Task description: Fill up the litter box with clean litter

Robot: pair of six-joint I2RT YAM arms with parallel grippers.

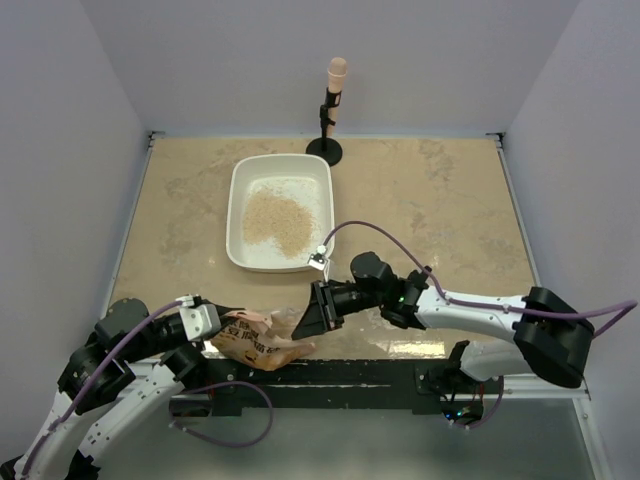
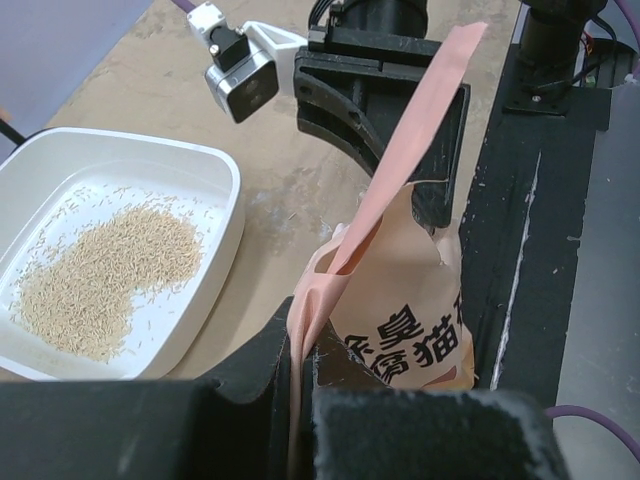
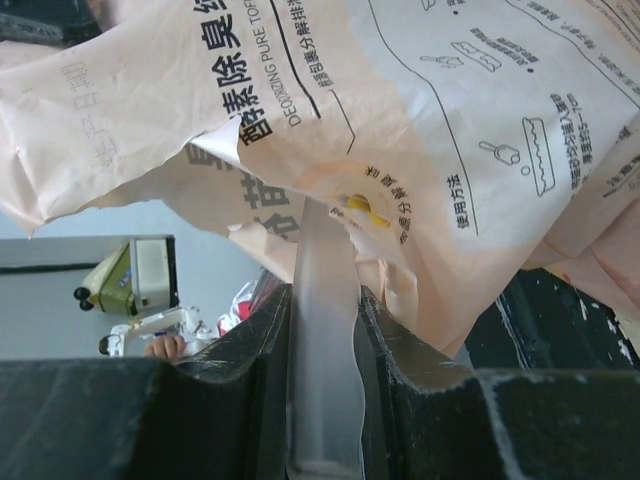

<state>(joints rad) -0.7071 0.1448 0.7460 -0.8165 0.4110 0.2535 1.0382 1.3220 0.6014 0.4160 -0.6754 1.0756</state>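
Litter box [image 1: 237,215] on the surface [image 1: 440,200], left of centre toward the far side, long side running away from the arms. Inside it, clean litter [image 1: 277,222] in a loose tan pile over the middle and near end, with stray grains scattered across the white floor around it. Just behind the box, a black stand [image 1: 325,140] with a pinkish top. Near the front edge, well apart from the box, a crinkly orange-pink bag [image 1: 258,342] with dark printed characters, held by the left arm. Left fingers [image 2: 275,365] pressed together on the bag's folded edge, pinching it tight. Right fingers [image 3: 270,335] closed on a translucent plastic handle reaching into the same bag, printed panel spread above them. From the left wrist view, a pink strip of bag rising toward the right arm, box and pile off to the left.
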